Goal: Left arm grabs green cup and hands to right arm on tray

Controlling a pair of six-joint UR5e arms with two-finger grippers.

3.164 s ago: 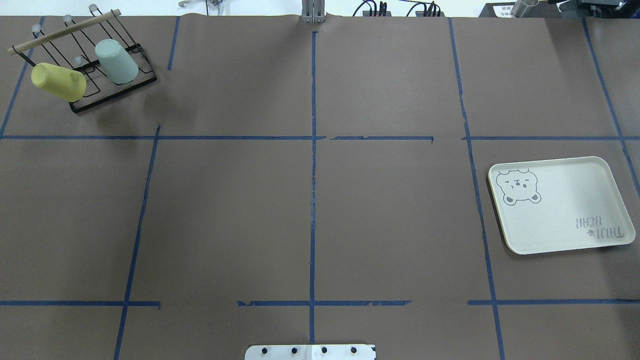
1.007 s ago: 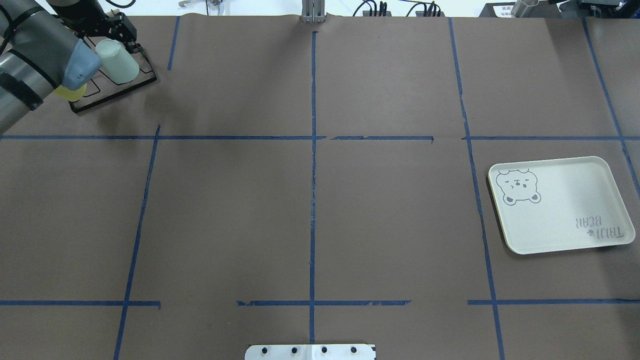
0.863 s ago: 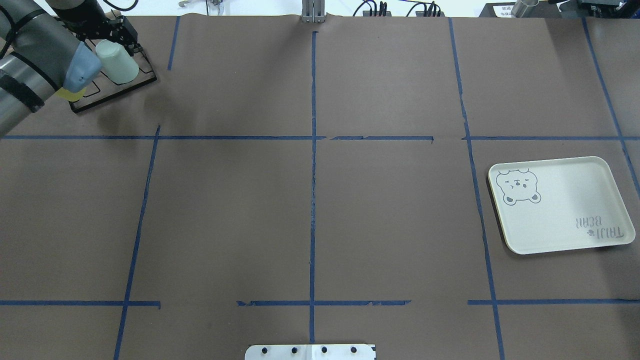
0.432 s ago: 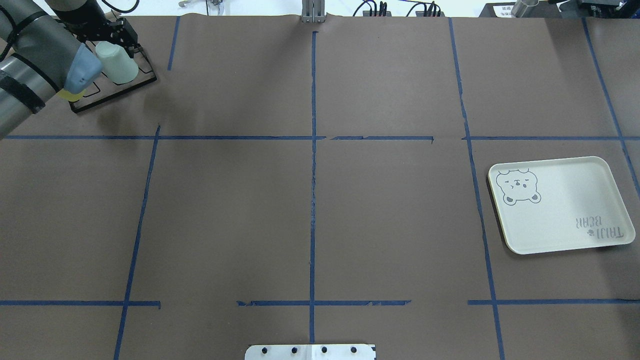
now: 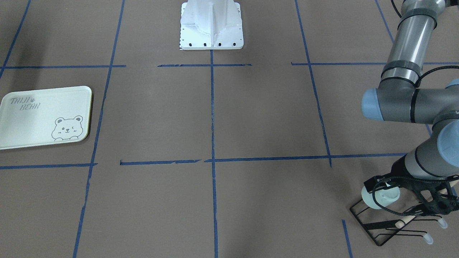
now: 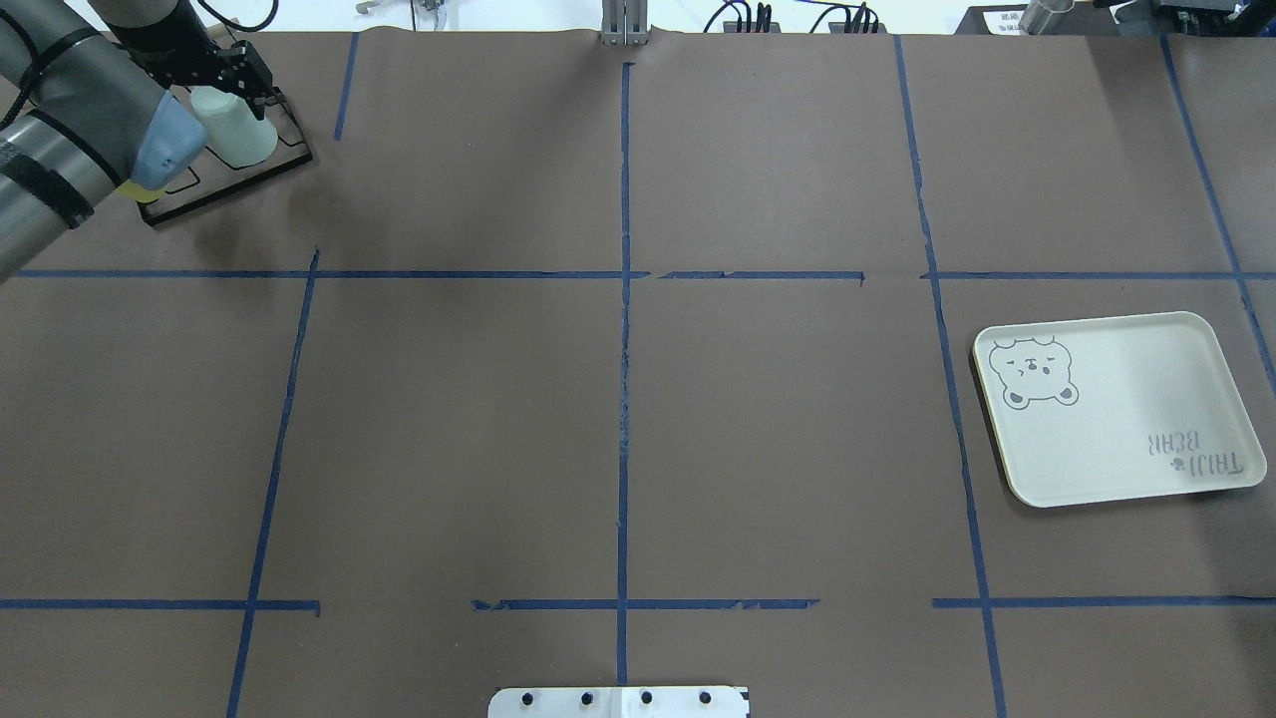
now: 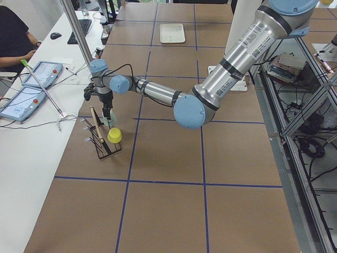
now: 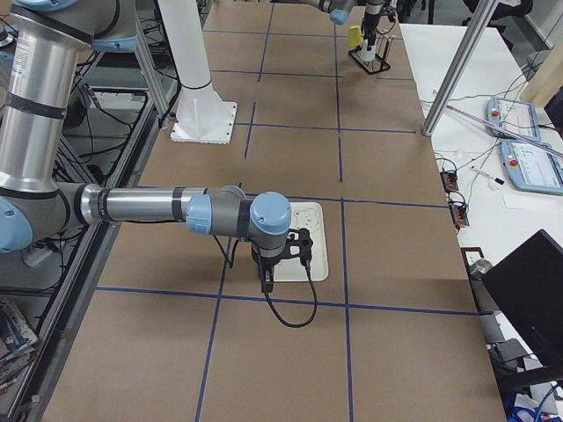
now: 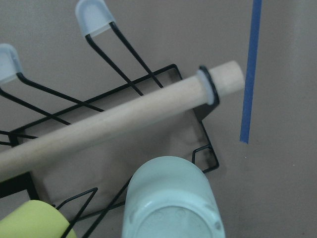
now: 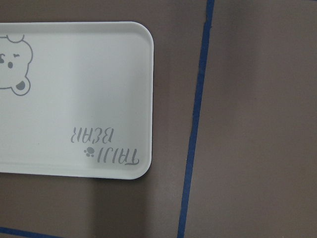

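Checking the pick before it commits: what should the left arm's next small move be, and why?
Probably ease the left gripper down around the green cup. The cup sits upturned on the rack, and the wrist view shows its base low in frame with no fingers beside it, so no grasp shows yet.

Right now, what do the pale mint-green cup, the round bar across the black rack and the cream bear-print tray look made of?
Pale mint-green tapered cup: likely plastic, smooth satin, faint moulded marks on its base. Round pale bar: apparently bare wood, matte, tan. Cream rectangular bear-print tray: plastic or melamine, smooth, soft sheen, printed grey artwork.
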